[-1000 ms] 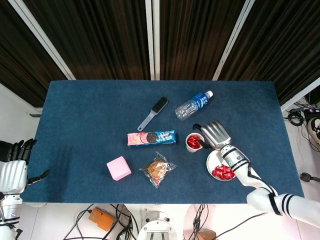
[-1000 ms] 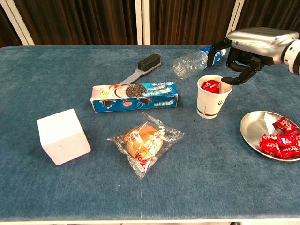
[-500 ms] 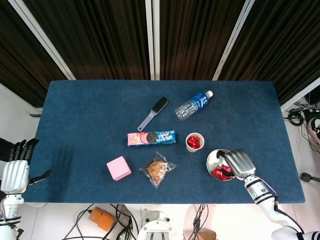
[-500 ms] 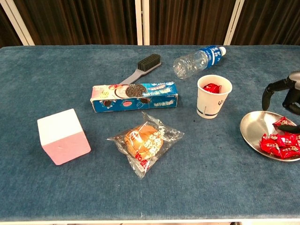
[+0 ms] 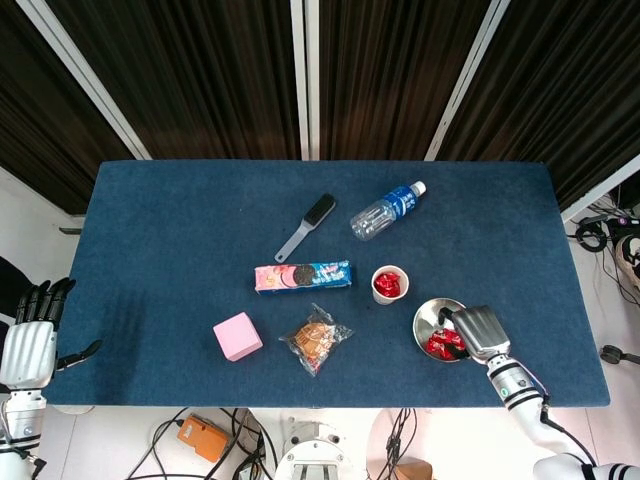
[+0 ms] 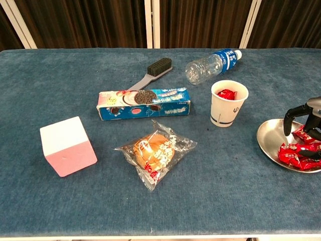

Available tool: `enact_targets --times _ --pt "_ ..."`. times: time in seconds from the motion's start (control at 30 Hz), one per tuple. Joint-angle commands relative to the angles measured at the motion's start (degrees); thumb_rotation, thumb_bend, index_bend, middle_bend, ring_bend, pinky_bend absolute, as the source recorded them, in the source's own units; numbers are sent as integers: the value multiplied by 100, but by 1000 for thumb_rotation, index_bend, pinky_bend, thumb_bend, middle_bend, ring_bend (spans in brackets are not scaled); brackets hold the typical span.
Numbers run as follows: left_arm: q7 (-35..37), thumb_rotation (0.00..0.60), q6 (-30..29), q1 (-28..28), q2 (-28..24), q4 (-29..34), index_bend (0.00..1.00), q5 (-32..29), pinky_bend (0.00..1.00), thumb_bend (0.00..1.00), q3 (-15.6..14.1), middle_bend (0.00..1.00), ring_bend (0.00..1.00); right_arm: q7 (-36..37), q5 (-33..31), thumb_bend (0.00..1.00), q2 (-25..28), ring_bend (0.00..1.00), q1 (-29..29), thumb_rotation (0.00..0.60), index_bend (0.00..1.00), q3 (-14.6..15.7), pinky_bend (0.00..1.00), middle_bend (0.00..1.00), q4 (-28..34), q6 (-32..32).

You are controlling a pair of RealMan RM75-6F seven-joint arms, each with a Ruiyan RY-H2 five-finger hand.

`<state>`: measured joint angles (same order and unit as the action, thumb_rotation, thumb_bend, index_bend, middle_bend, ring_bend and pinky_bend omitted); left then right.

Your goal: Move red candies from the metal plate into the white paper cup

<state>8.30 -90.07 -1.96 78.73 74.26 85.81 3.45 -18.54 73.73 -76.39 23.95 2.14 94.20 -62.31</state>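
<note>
On the metal plate [image 6: 268, 143] at the right front of the table, the red candies [image 6: 296, 153] lie heaped toward its outer side, and my right hand [image 5: 479, 331] is over them, fingers [image 6: 288, 119] curled down into the pile; whether a candy is actually pinched between them I cannot tell. At about 10 o'clock from the plate, just apart from it, the white paper cup [image 6: 228, 104] stands upright with a red candy or two showing inside. Nothing lies between plate and cup. Beyond the cup, at 12 o'clock, a clear water bottle [image 6: 210, 65] with a blue label lies on its side. At 9 o'clock from the cup lies a long blue cookie box [image 6: 144, 103], with a grey brush [image 6: 152, 72] behind it. A wrapped pastry [image 6: 155, 152] sits nearer the front edge, and a pink cube [image 6: 67, 146] lies further out at 9 o'clock. My left hand [image 5: 29, 340] hangs off the table's left front corner, fingers spread and holding nothing.
</note>
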Motion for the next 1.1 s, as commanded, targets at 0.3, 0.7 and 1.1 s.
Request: enact_targets --times 0.3,0.7,1.1 --pt "12 600 6 -7 7 -24 90 -4 0 19 8 87 0 12 -130 415 -100 1000 85 600 514 -126 1000 941 -161 244" --pt "34 600 12 9 12 -52 90 -24 0 19 5 87 0 -21 -226 416 -249 1000 182 600 548 -188 1000 941 -318 468" --pt "72 600 -12 24 33 -105 90 -24 0 20 7 87 0 123 -127 487 -282 1000 191 600 650 -255 1000 941 -425 428"
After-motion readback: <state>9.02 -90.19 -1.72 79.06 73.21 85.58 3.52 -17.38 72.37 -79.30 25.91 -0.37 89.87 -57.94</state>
